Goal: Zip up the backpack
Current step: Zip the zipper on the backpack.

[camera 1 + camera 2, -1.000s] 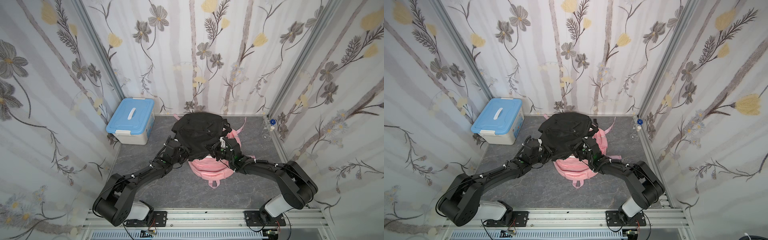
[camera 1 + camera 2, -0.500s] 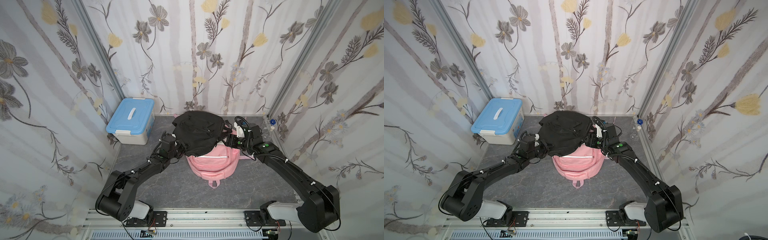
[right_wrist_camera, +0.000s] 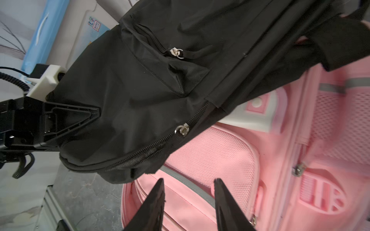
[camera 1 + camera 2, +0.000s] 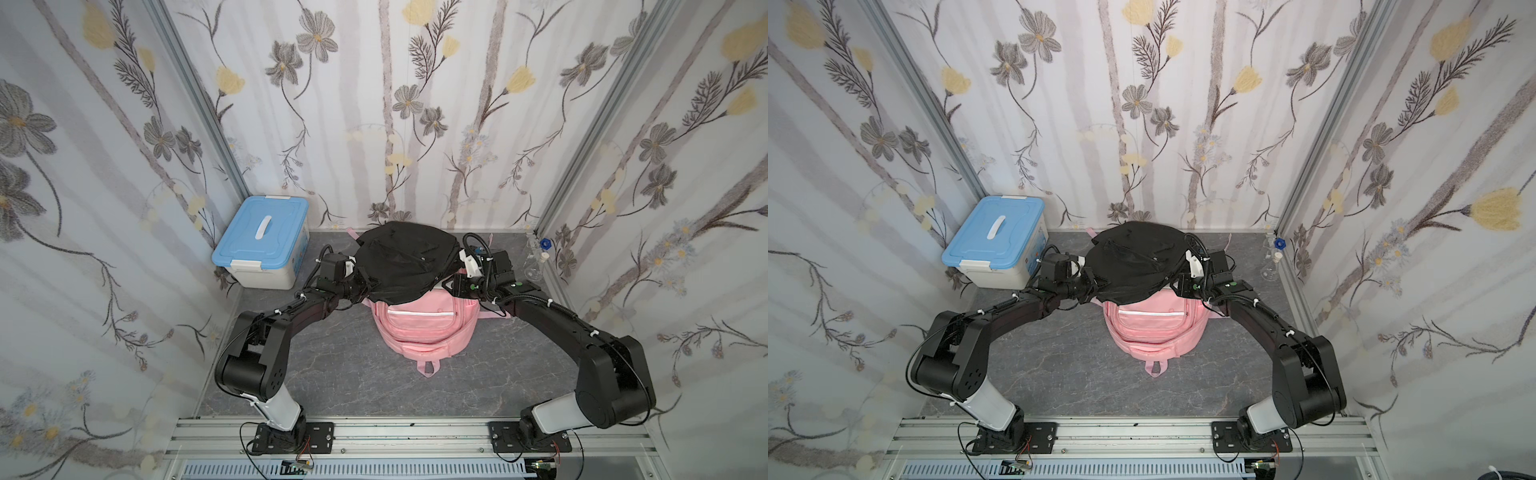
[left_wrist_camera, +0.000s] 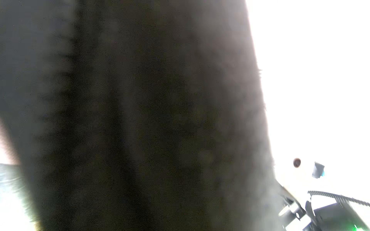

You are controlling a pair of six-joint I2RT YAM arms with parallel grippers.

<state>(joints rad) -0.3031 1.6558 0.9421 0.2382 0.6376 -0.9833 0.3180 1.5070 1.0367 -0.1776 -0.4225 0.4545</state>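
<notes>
Your left jaws are clamped on the edge of the black backpack (image 4: 405, 259), stretching it taut over the pink backpack (image 4: 422, 328) — probably so it zips cleanly — while your right jaws stand apart and empty, the zipper slider (image 3: 183, 130) just ahead of them.

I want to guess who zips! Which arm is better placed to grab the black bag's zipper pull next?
Right. The right claw is open and empty, pointing at the zipper pull. The left claw is shut on the black bag, probably steadying it.
</notes>
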